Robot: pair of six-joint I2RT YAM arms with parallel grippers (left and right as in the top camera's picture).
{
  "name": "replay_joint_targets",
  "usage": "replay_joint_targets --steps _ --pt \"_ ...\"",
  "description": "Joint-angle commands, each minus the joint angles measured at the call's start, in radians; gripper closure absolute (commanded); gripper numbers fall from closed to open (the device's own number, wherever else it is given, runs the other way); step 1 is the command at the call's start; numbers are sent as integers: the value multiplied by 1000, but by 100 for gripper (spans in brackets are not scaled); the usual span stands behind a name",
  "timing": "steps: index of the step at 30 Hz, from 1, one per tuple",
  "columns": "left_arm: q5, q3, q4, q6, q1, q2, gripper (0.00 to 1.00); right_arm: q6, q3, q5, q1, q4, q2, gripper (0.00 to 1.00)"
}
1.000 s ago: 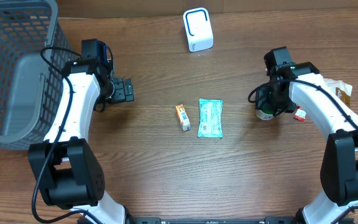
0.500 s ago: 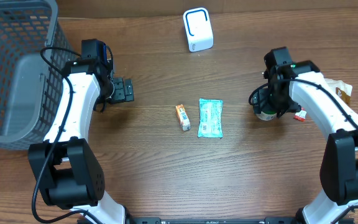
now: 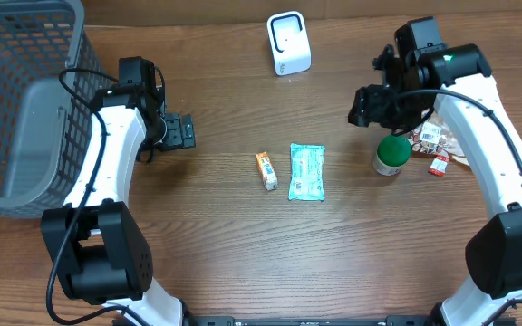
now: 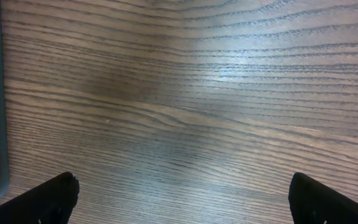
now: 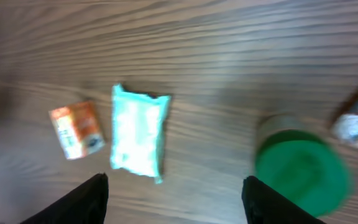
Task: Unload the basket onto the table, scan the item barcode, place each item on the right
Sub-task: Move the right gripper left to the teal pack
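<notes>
Right gripper (image 3: pixel 362 107) has come up and back off the green-lidded jar (image 3: pixel 391 154), jaws apart, empty. Left to right we see: basket (image 3: pixel 7 109), left gripper (image 3: pixel 187 131) spread wide over the table (image 4: pixel 185 112), orange box (image 3: pixel 266 169), teal packet (image 3: pixel 306 171), white scanner (image 3: pixel 288 43) at the rear, jar upright beside wrappers (image 3: pixel 431 136).

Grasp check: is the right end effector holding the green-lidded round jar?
No, the green-lidded round jar stands on the table, untouched by the right end effector.
</notes>
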Motion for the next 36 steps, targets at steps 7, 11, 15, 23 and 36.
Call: replay_joint_targets --steps 7,11,15,23,36 --pt "-5 2 0 19 -2 5 0 18 -124 -67 161 155 -3 33" --pt "-5 2 0 19 -2 5 0 87 -209 -20 224 269 -2 35" --pt "-5 2 0 19 -2 5 0 194 -300 75 272 394 -2 39" --pt "-5 2 0 19 -2 5 0 285 -454 204 310 578 -2 43" --pt "-5 2 0 19 -2 5 0 319 -536 180 310 677 3 41"
